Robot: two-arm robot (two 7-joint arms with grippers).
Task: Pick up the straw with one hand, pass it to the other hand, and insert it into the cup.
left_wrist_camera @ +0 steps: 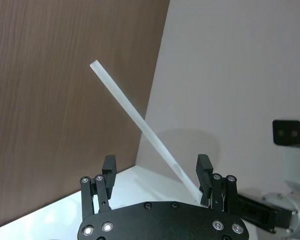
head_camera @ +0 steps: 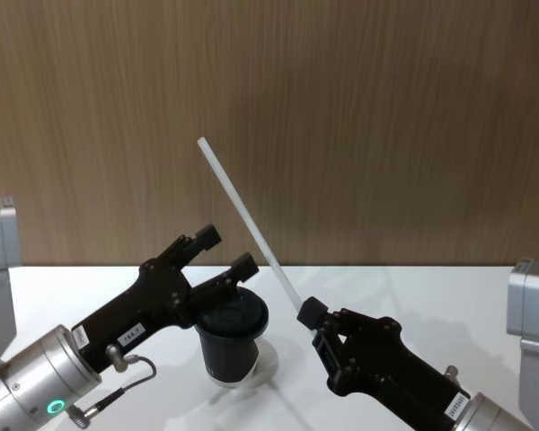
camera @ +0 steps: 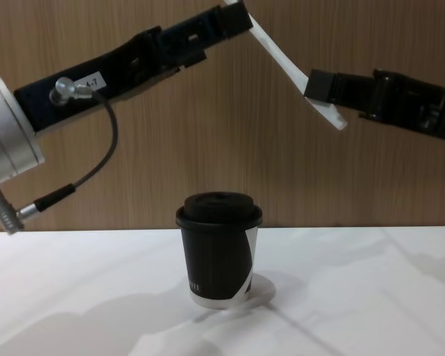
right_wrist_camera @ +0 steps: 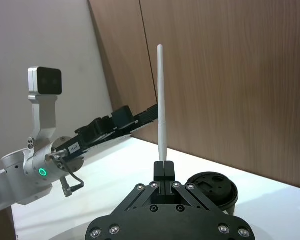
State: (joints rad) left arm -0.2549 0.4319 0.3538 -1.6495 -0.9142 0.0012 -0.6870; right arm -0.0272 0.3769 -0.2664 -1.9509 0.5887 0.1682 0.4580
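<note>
straw (head_camera: 250,224): likely light, stiff, slick | right gripper (head_camera: 307,312) pinches its low end; left gripper (head_camera: 226,250) splayed beside shaft | grip mid-shaft gently

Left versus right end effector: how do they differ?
The right end effector is shut on the white straw near its lower end; the left end effector is open, straw ungripped just beyond its fingertips. The left sits higher than the right. Both are black, above the cup.
</note>
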